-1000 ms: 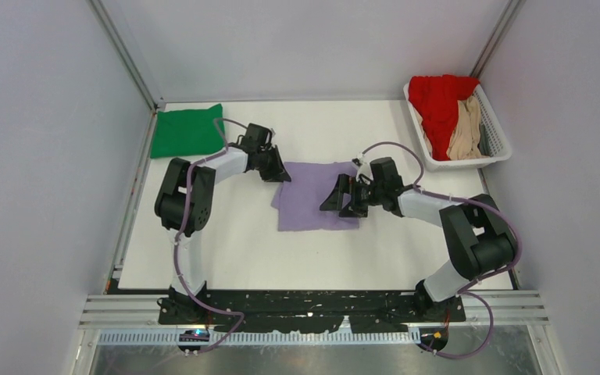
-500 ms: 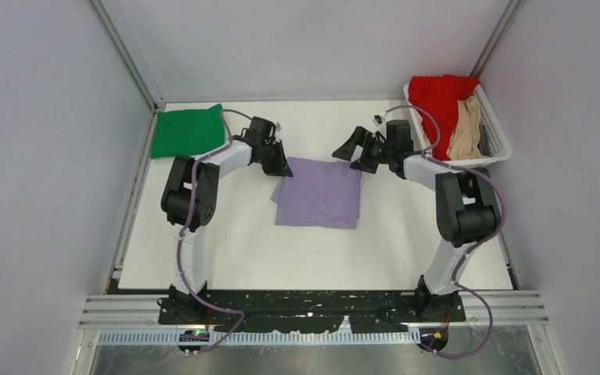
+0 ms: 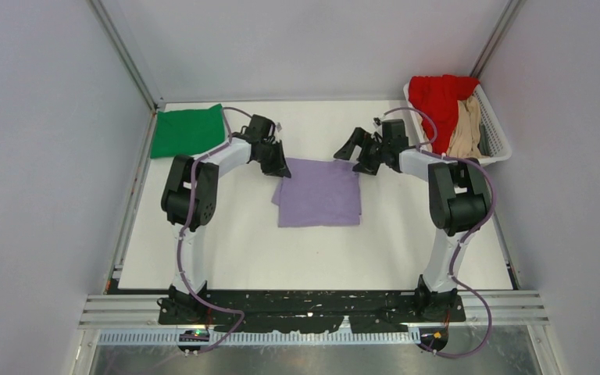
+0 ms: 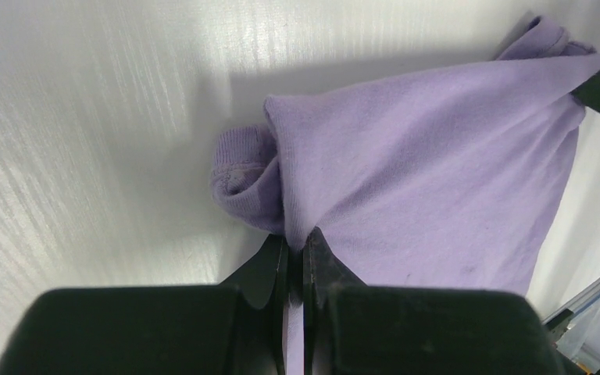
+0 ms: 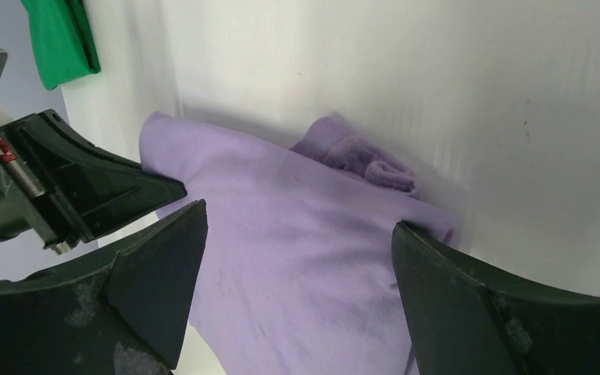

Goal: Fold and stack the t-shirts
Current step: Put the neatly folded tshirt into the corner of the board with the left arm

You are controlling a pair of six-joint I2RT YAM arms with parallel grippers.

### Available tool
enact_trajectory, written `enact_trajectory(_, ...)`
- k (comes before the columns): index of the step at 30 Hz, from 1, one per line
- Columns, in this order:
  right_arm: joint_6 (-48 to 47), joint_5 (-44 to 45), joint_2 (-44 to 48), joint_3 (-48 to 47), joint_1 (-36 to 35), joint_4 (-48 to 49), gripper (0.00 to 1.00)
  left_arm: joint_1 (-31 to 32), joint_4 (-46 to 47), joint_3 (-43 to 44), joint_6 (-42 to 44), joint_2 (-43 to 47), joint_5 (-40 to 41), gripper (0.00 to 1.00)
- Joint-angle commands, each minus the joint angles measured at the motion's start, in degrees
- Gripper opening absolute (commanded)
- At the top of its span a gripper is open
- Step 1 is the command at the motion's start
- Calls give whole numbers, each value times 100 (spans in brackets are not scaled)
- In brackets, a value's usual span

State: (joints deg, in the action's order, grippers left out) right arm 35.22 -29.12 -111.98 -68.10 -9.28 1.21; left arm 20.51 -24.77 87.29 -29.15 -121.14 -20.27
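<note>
A folded lavender t-shirt [image 3: 319,193] lies at the table's middle; it also shows in the left wrist view [image 4: 437,172] and the right wrist view [image 5: 305,258]. My left gripper [image 3: 278,166] is shut on its far left corner, the cloth pinched between the jaws [image 4: 297,238]. My right gripper [image 3: 349,151] is open just above the shirt's far right corner, its fingers [image 5: 164,258] spread apart over the cloth and holding nothing. A folded green t-shirt [image 3: 187,130] lies at the far left. A red t-shirt [image 3: 436,101] and a tan one [image 3: 464,133] sit in the basket.
A white slatted basket [image 3: 497,143] stands at the far right by the wall. Metal frame posts run along both back corners. The left arm's gripper shows in the right wrist view [image 5: 86,187].
My right gripper swung from over the shirt's near right part to its far right corner and stands open. The shirt's far right corner is now raised and bunched. The left gripper stayed pinching.
</note>
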Motion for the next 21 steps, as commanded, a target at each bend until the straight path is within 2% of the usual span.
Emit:
enact_trajectory(1, -252, 154, 1021, 7, 97, -84, 95, -39, -429, 219, 354, 137, 579, 0)
enact_trajectory(9, -531, 464, 2344, 1319, 450, -340, 95, -55, -1120, 828, 1285, 407, 2922, 0)
enact_trajectory(14, -868, 1731, 2778, 1473, 505, -853, 95, -214, -1154, 1432, 1633, 272, 3903, 0)
enact_trajectory(18, -968, 2300, 3072, 1537, 541, -1005, 95, -436, -1430, 2245, 2002, -38, 4496, 0)
enact_trajectory(21, -1024, 2554, 3280, 1621, 548, -1012, 95, -541, -1321, 2622, 2586, -200, 5027, 0)
